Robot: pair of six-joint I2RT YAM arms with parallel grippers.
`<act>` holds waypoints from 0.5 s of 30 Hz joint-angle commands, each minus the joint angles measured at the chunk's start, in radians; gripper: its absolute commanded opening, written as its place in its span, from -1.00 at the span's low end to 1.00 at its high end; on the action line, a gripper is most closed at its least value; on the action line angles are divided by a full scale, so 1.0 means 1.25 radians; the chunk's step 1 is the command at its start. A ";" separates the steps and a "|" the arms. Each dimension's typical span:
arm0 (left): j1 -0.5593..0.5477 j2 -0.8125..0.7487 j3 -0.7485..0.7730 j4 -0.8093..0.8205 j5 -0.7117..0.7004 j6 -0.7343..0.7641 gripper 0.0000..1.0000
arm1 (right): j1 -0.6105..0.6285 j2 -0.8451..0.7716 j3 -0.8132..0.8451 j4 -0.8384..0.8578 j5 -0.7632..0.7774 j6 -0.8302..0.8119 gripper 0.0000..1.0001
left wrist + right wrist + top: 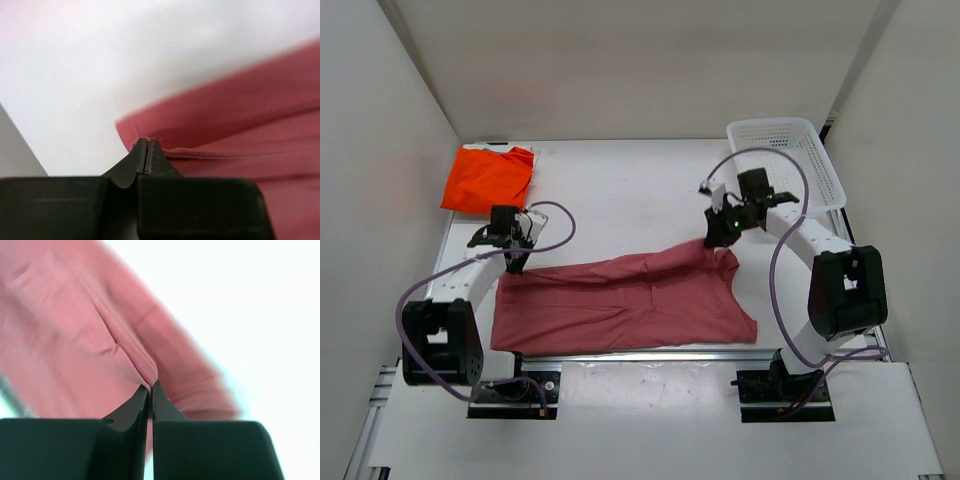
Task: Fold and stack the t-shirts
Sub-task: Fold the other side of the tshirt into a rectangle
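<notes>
A pinkish-red t-shirt (620,298) lies spread across the near half of the table. My left gripper (516,264) is shut on its far left corner, and in the left wrist view the red hem (145,131) is pinched at the tips of the left gripper (146,141). My right gripper (712,240) is shut on the shirt's far right edge, where a fold of pink cloth (135,360) runs into the tips of the right gripper (150,386). A folded bright orange t-shirt (487,178) rests at the far left corner.
A white plastic mesh basket (786,160) stands at the far right. White walls close in the left, right and back sides. A metal rail (650,356) runs along the near edge under the shirt's hem.
</notes>
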 commanded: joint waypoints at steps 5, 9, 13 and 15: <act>0.011 0.196 0.244 0.161 -0.054 -0.056 -1.00 | -0.005 0.100 0.287 0.070 0.107 -0.001 -1.00; 0.010 0.224 0.285 0.183 -0.057 -0.077 -1.00 | -0.016 0.105 0.323 0.055 0.122 -0.028 -1.00; 0.010 0.187 0.226 0.199 -0.055 -0.036 -1.00 | 0.006 0.032 0.234 0.019 0.104 -0.075 -1.00; 0.009 0.145 0.173 0.203 -0.020 -0.002 -1.00 | 0.023 0.002 0.199 0.001 0.077 -0.091 -1.00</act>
